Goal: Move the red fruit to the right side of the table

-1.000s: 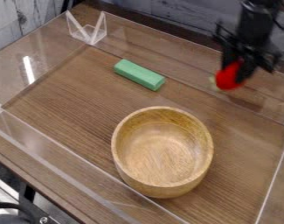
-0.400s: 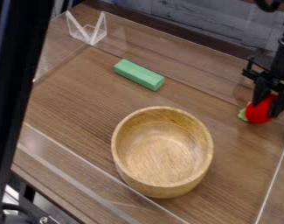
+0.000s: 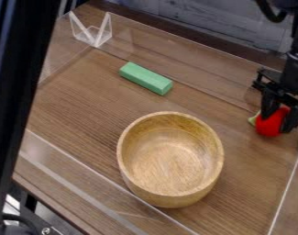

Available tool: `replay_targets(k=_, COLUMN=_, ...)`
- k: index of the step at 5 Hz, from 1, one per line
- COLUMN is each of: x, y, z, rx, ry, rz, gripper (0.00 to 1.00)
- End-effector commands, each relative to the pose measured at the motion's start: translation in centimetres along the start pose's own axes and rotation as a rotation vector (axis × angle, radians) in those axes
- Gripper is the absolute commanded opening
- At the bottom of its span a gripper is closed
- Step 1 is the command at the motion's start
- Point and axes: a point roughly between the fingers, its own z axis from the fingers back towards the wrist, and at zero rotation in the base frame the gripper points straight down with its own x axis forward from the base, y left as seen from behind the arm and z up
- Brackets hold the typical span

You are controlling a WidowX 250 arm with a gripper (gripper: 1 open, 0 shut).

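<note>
Jaws: black gripper (image 3: 279,108) points down at far right of counter; fingers straddle the red fruit, one each side. Can't tell from this view if they're clamped on it or slightly apart – dark & small.
Red fruit: small red toy, strawberry-like (image 3: 273,122), low between the fingertips, at or just above the counter surface; contact w/ surface not clear. Sits close to right acrylic wall, well right of the bowl.
Arm: dark wrist/link rises straight up from gripper to top right corner of frame.
Counter: brown wood-grain top (image 3: 78,96), planks running diagonally.
Right wall: clear acrylic panel (image 3: 290,188) just beside the fruit, edge catching light.
Wooden bowl: round, light wood, upright & open side up (image 3: 171,158), front-centre of counter; nothing seen inside. Apart from fruit & gripper.
Green block: flat green rectangular piece (image 3: 146,78), lying flat, behind the bowl toward back-left; well apart from fruit.
Back corner: clear acrylic bracket, V-shaped (image 3: 91,30), standing at rear left by the wall.
Left edge: broad dark blurred bar (image 3: 19,101) runs top to bottom across the frame, near the lens; hides part of left side of counter. What it is – can't tell.
</note>
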Motion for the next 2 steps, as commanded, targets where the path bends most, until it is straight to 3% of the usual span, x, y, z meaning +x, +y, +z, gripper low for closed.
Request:
replay_targets(k=1, x=0.19, y=1.98, z=-0.58, rx=-0.01, ry=-0.022, rz=-0.017, gripper=1.0)
replay_targets(k=2, x=-0.42, y=2.51, z=-1.04, rx=-0.021, ry=-0.02, rz=-0.015, gripper=1.0)
